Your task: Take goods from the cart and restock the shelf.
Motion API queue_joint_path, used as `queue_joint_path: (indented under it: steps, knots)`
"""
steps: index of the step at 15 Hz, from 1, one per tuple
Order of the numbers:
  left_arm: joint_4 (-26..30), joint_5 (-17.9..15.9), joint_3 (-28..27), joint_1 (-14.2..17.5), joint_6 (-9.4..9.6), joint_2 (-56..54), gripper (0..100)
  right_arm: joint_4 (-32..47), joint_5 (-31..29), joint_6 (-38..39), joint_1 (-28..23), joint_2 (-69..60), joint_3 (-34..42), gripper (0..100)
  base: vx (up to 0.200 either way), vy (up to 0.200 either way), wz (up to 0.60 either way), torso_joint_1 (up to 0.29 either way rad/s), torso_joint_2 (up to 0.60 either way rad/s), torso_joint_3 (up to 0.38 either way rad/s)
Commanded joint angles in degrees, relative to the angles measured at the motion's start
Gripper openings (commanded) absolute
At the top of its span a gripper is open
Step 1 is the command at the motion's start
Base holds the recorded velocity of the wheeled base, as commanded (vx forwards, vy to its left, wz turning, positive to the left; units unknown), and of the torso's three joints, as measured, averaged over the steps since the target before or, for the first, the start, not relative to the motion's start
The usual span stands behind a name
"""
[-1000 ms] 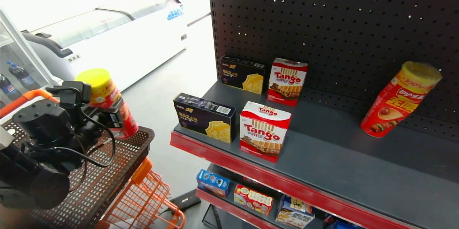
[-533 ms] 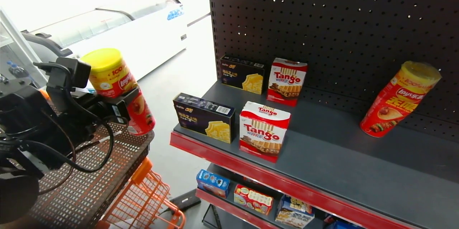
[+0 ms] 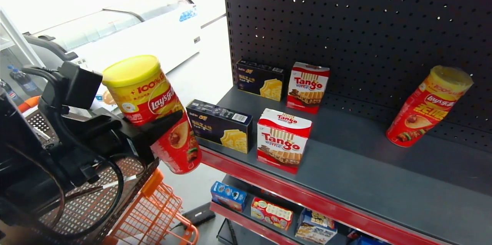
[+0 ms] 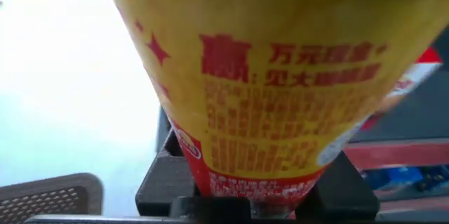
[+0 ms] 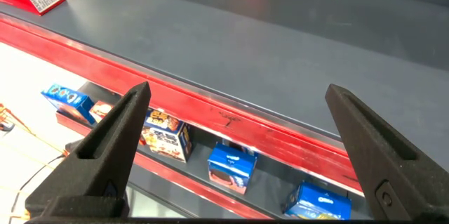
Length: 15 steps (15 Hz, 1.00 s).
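- The left end effector (image 3: 155, 128) clamps a yellow-lidded chip canister (image 3: 148, 95) around its middle, nearly upright, above the cart (image 3: 96, 199) and near the left front corner of the shelf (image 3: 365, 168).
- The right end effector (image 5: 237, 94) hangs wide open over the shelf's red front edge.
- A clean placement likely means carrying the canister clear of the dark box (image 3: 219, 124) and the wafer box (image 3: 283, 139), then setting it flat on bare shelf near the leaning canister (image 3: 426, 108).

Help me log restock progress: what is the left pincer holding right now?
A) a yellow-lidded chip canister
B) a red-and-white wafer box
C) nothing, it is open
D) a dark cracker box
A: the left pincer is shut on the yellow-lidded chip canister, holding it in the air above the cart, near the left end of the shelf.
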Motion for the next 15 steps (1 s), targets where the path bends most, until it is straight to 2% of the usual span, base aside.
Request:
queue_joint_path:
  steps: [1, 3, 5, 9, 13, 15]
  knots:
    - [-0.7, -0.4, 2.0, -1.3, 0.24, -1.9, 0, 0.0, 0.0, 0.0, 0.0, 0.1, 0.0, 100, 0.0, 0.0, 0.0, 0.0, 0.0, 0.0]
    - [-0.2, -1.8, 1.0, -4.2, 0.06, -2.3, 0, 0.0, 0.0, 0.0, 0.0, 0.1, 0.0, 100, 0.0, 0.0, 0.0, 0.0, 0.0, 0.0]
    - [-0.2, -1.8, 1.4, -7.5, -0.02, -2.4, 0, 0.0, 0.0, 0.0, 0.0, 0.1, 0.0, 100, 0.0, 0.0, 0.0, 0.0, 0.0, 0.0]
    - [3.0, -2.0, 1.1, -11.4, -0.11, -4.4, 0, 0.0, 0.0, 0.0, 0.0, 0.1, 0.0, 100, 0.0, 0.0, 0.0, 0.0, 0.0, 0.0]
    - [3.0, -1.9, 1.2, -15.8, -0.2, -4.2, 0, 0.0, 0.2, 0.0, 0.0, 0.1, 0.0, 100, 0.0, 0.0, 0.0, 0.0, 0.0, 0.0]
    - [3.0, -2.3, 1.4, -16.6, -0.2, -3.8, 0, 0.0, 0.2, -0.2, 0.0, 0.1, 0.0, 100, 0.0, 0.0, 0.0, 0.0, 0.0, 0.0]
